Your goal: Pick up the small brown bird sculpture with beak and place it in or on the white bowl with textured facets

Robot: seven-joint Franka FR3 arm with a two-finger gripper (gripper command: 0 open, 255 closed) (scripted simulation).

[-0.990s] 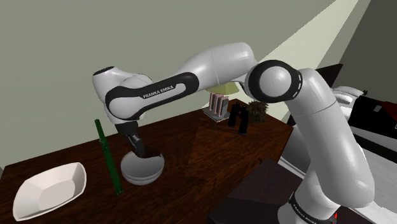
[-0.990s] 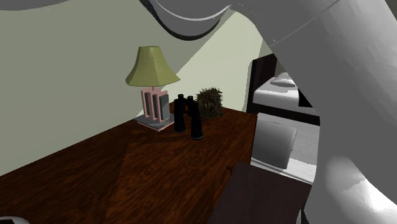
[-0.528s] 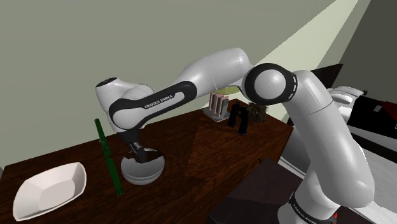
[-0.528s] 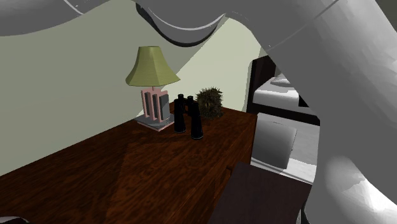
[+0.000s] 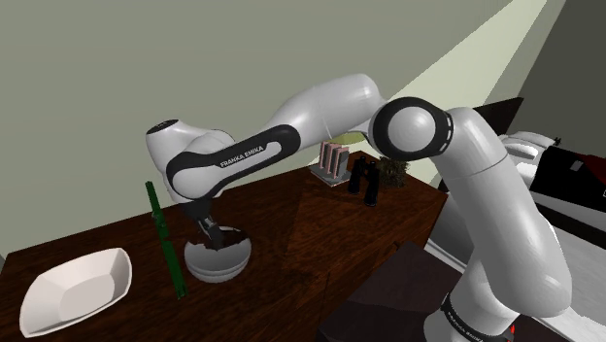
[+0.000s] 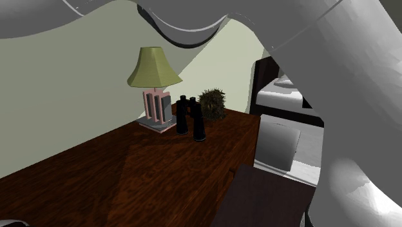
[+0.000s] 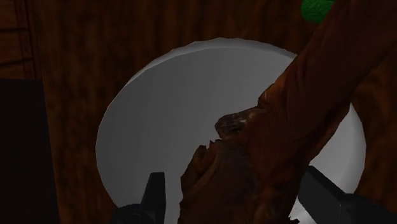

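- Brown bird sculpture point(image 7: 267, 153), rough and dark, sits between the two black fingers point(image 7: 156, 191) of the claw point(image 7: 238, 200); the claw is open wide around it, not clasping it.
- Under the sculpture in the wrist view lies the round pale bowl point(image 7: 159, 114), its rim curving around bird and fingers alike.
- In the shoulder view the claw hangs low, right over the bowl's hollow, with the white arm bent down to it from 2 o'clock.
- That bowl stands on the dark wooden tabletop point(image 5: 311, 233), at about 8 o'clock from the middle of the shoulder view.
- Whether the sculpture touches the bowl's inner surface cannot be told.
- A thin green stick point(image 5: 165, 238) lies slanted at 9 o'clock of the bowl, its near end just beside the bowl's foot.
- Further out at 9 o'clock, past the stick and well apart from the bowl, rests an angular white dish point(image 5: 76, 289).
- At 2 o'clock of the bowl, at the tabletop's far end, stands a lamp point(image 6: 153, 68) with an olive shade.
- In the second exterior view, black binoculars point(image 6: 191, 117) stand upright at 4 o'clock of the lamp's base, and a spiky dark plant point(image 6: 212, 103) sits at 2 o'clock of them.
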